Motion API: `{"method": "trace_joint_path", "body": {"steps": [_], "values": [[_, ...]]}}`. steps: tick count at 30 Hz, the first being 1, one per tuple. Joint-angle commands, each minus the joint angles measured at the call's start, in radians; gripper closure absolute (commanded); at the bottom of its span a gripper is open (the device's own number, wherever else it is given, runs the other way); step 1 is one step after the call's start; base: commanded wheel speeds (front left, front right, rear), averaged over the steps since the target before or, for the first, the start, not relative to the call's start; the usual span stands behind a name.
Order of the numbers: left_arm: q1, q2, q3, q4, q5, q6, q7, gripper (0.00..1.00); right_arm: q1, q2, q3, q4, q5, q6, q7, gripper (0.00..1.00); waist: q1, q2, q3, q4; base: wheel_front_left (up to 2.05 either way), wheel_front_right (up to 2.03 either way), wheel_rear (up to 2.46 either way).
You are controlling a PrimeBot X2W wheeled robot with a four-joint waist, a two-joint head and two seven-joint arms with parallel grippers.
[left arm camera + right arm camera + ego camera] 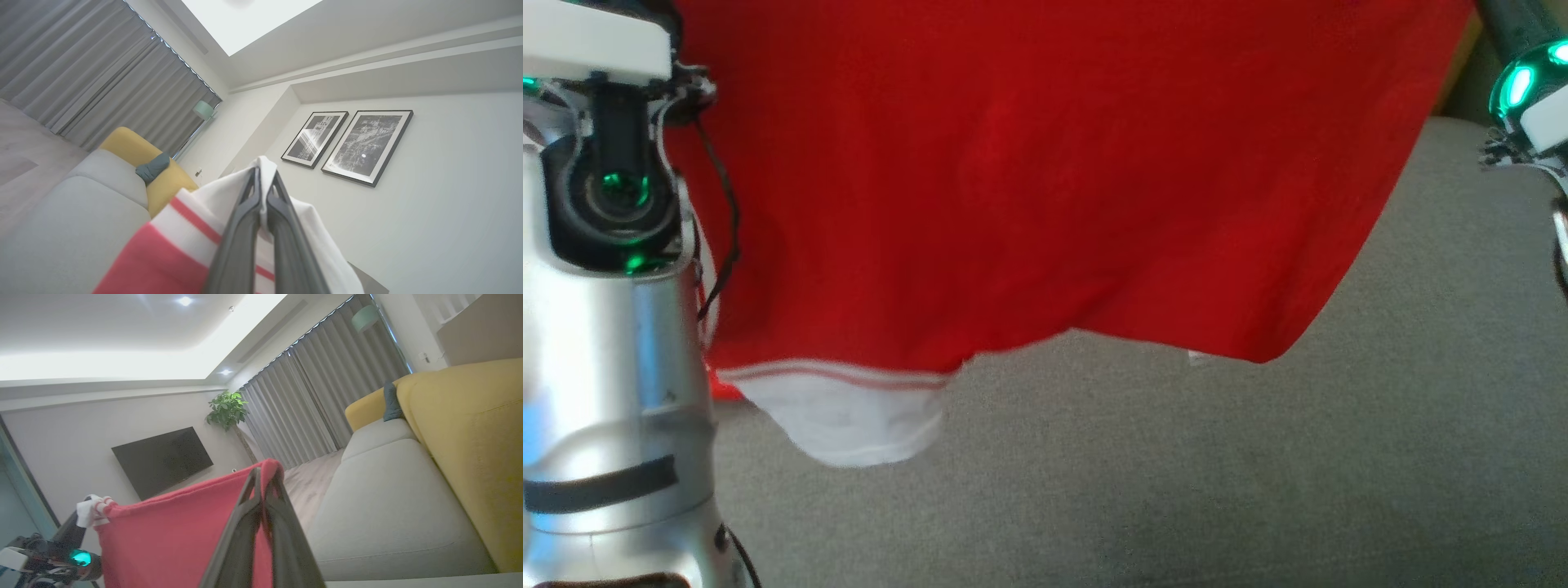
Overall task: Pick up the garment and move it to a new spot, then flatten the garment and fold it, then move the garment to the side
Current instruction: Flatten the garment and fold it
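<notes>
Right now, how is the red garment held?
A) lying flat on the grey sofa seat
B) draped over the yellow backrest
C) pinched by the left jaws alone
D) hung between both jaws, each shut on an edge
D: the left jaws are shut on its white trim, the right jaws on a red edge, and the red garment hangs spread above the grey sofa seat.

Grey sofa [392,506] with yellow backrest [470,437], teal cushion [153,167] against it. Wall TV [163,461] beside potted plant [226,408]; grey curtains [102,81] drawn.
</notes>
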Motion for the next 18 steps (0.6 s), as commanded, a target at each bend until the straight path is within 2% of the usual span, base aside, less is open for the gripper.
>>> {"method": "trace_joint_path", "body": {"steps": [1, 12, 18], "values": [[-0.042, 0.03, 0.042, -0.043, -0.01, 0.011, 0.014, 1.0, -0.012, -0.021, -0.007, -0.016, -0.035, -0.001, 0.005, 1.0, 0.0, 0.0, -0.009, -0.002, 0.0, 0.0, 0.0], [0.035, 0.015, 0.046, -0.132, -0.075, 0.087, 0.112, 1.0, 0.076, -0.025, -0.082, -0.073, -0.131, -0.001, 0.069, 1.0, 0.0, 0.0, 0.006, -0.008, 0.0, 0.0, 0.0], [0.047, 0.029, 0.021, -0.14, -0.066, 0.099, 0.148, 1.0, 0.076, 0.005, -0.124, -0.083, -0.194, -0.001, 0.104, 1.0, 0.0, 0.0, 0.038, -0.016, 0.0, 0.0, 0.0]]}}
